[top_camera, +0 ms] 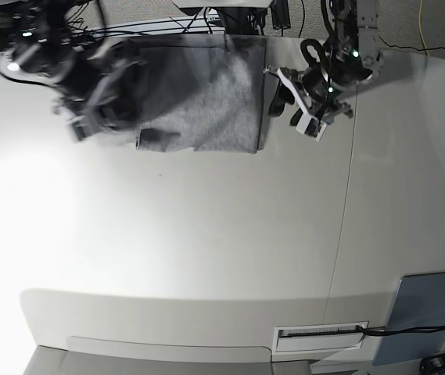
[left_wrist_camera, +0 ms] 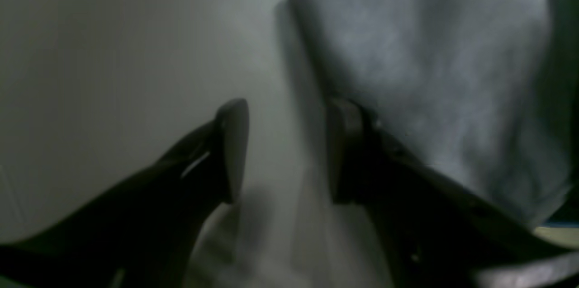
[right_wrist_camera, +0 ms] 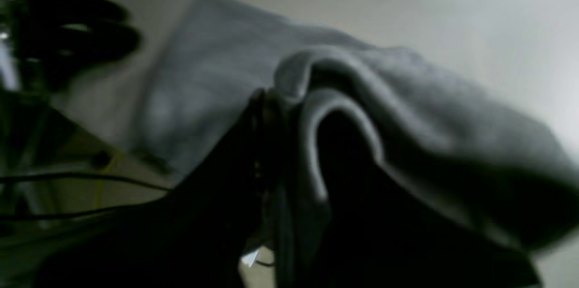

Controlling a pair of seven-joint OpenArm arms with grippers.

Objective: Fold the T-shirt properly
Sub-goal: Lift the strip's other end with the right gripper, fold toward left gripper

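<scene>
The heather-grey T-shirt (top_camera: 206, 101) lies partly folded at the far edge of the table, plain side up. My right gripper (right_wrist_camera: 271, 111) is shut on a bunched fold of the T-shirt (right_wrist_camera: 407, 116) and holds it lifted off the table at the shirt's left side (top_camera: 101, 105). Just off the shirt's right edge, my left gripper (top_camera: 282, 98) is open. In the left wrist view its fingers (left_wrist_camera: 233, 143) stand apart over bare table, and the left gripper (left_wrist_camera: 289, 152) holds nothing, with the T-shirt (left_wrist_camera: 429, 75) just beyond its right finger.
A flat blue-grey panel (top_camera: 425, 312) lies at the near right corner of the white table (top_camera: 206, 234). A slot (top_camera: 320, 336) sits in the table's front edge. Cables (top_camera: 167, 27) run behind the far edge.
</scene>
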